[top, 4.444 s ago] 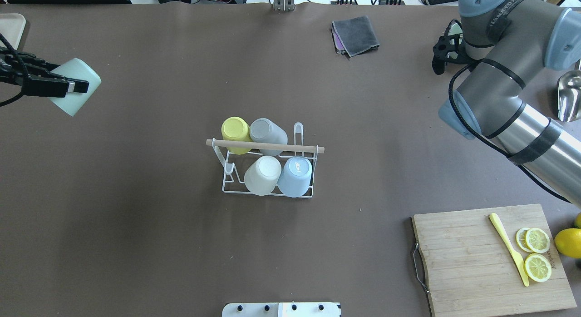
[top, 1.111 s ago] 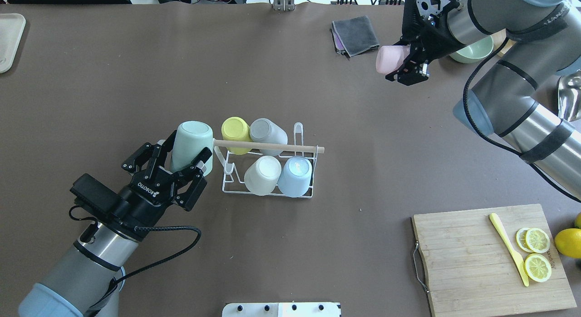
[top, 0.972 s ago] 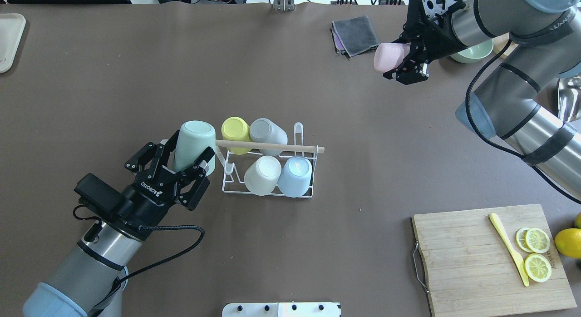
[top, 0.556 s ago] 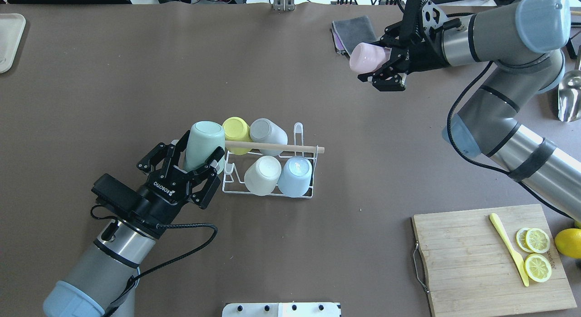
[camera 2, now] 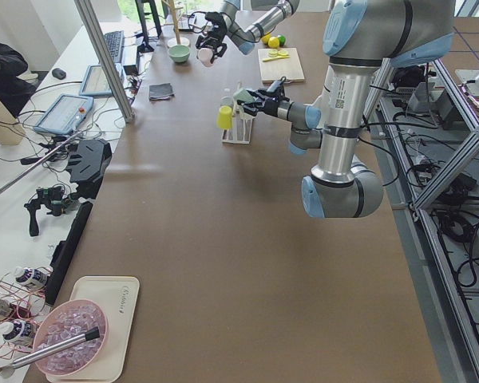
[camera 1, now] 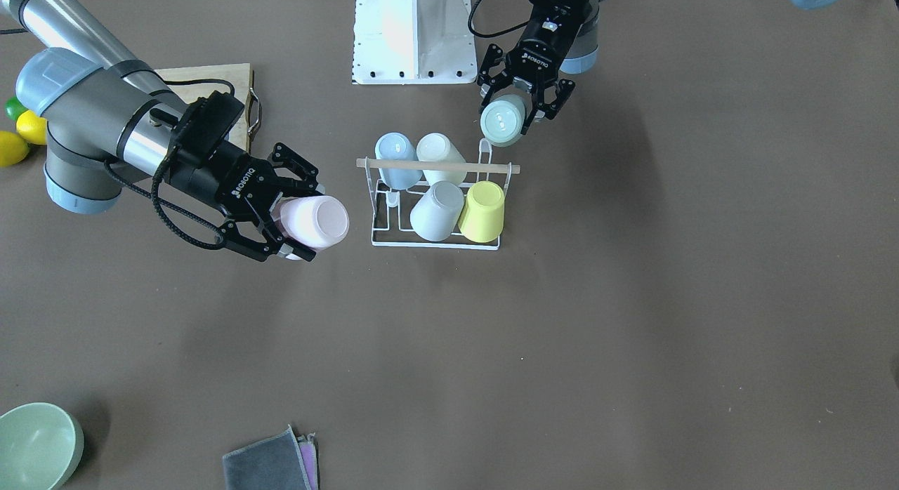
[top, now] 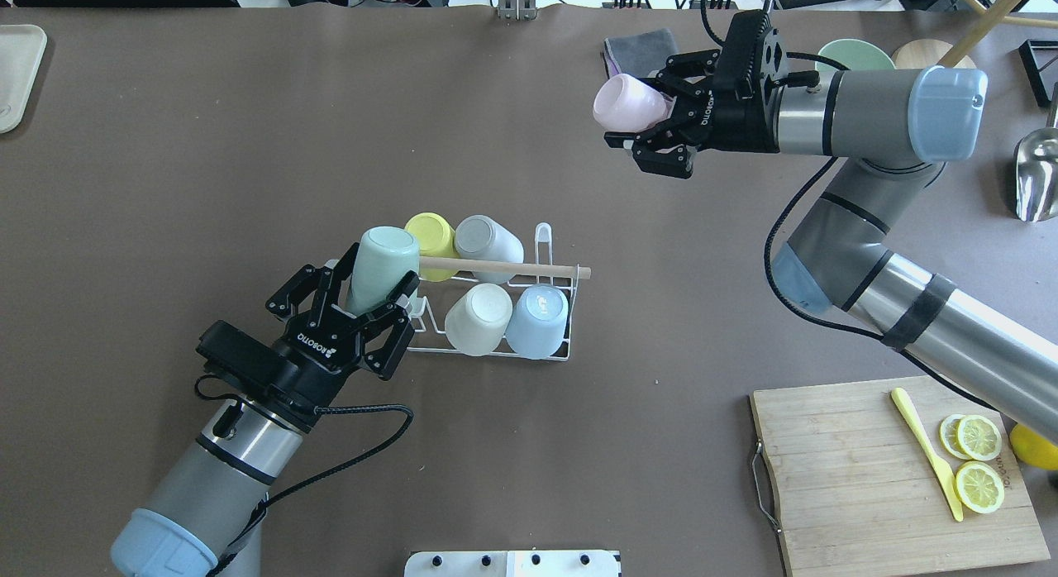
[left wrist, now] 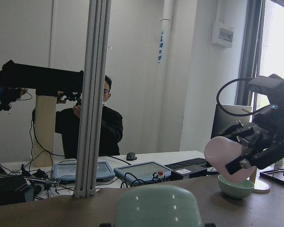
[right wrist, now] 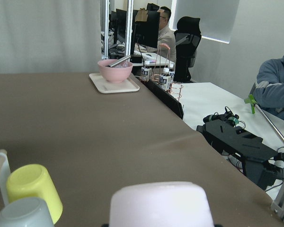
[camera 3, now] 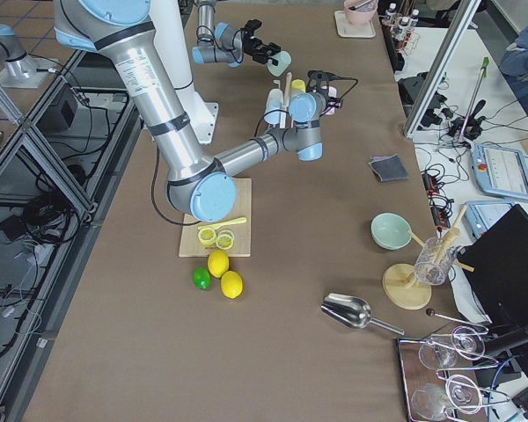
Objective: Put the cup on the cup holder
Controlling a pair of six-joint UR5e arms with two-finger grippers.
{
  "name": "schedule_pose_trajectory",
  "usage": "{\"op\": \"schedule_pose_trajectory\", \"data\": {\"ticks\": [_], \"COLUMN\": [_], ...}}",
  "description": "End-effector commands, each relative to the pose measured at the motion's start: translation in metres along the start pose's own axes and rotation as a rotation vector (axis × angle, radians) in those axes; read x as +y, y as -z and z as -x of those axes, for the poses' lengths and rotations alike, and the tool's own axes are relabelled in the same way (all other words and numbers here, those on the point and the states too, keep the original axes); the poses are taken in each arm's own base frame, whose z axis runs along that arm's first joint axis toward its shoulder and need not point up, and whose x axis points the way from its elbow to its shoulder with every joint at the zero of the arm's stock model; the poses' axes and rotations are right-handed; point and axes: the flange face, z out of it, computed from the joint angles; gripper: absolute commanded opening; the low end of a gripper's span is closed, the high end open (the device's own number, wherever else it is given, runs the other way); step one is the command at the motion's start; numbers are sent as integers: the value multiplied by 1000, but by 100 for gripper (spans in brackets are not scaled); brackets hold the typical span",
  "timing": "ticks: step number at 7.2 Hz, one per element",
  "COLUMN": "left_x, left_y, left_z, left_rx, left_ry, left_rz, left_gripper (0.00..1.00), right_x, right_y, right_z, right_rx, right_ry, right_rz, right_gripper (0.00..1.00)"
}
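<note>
at the left, the left hand (top: 368, 283) pinched a mint cup (top: 382, 259) by its sides, bottom up and tilted, over the left end of the cup holder (top: 573, 312), which stood mid-bench. from overhead the cup overlapped the tip of the wooden rod (top: 512, 269) and sat just beside the yellow cup (top: 428, 234); whether it touched either could not be told. the step in hand looked to be seating this cup on the free prong (top: 416, 306) at that end. to do it well, the cup's mouth should be centred on the prong and brought down along the prong's lean, passing on the near side of the rod rather than under its tip, with no nudge to the yellow cup, and the fingers should spread only once the cup hung on its own. a push against the rod could slide the light wire rack across the bench (top: 248, 147). at the far right, the right hand (top: 649, 114) clamped a pink cup (top: 628, 104), well apart from the rack, and would best wait for room. counted: six cups in all, one mint and one pink in the hands, four on the rack (yellow, grey (top: 486, 240), cream (top: 479, 317), pale blue (top: 537, 319)); two prongs free, the other (top: 543, 238) at the far right corner; one rack, one rod.
</note>
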Motion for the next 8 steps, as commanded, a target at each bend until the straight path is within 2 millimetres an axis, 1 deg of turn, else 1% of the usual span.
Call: {"op": "schedule_pose_trajectory", "data": {"ticks": [1, 2, 3, 4, 5, 6, 7, 8], "left_x": [4, 6, 4, -1, -6, -4, -3, -2], "left_y": [0, 1, -1, -4, -7, -8, -8, -8], "left_z": [-2, -3, -6, -10, -13, -14, -13, -13], "left_rx": [0, 2, 2, 4, 4, 4, 2, 1], "left_ry": [-16, -17, -13, -9, -4, -6, -8, -10], "left_rz": [6, 8, 4, -5, -14, -13, -13, -10], "left_gripper": [0, 0, 0, 0, 0, 0, 0, 0], "right_x": [-5, 5, 19, 29, 33, 34, 44, 53], "right_y": [-17, -23, -25, -24, -25, -32, -44, -49], "right_z": [13, 33, 48, 61, 71, 75, 74, 76], "right_rx": [-11, -36, -78, -112, -135, -140, -149, -152], "right_ry": [-62, -88, -88, -88, -89, -93, -95, -102], "right_rz": [-167, -223, -264, -298, -320, -339, -339, -323], "right_gripper": [0, 0, 0, 0, 0, 0, 0, 0]}}
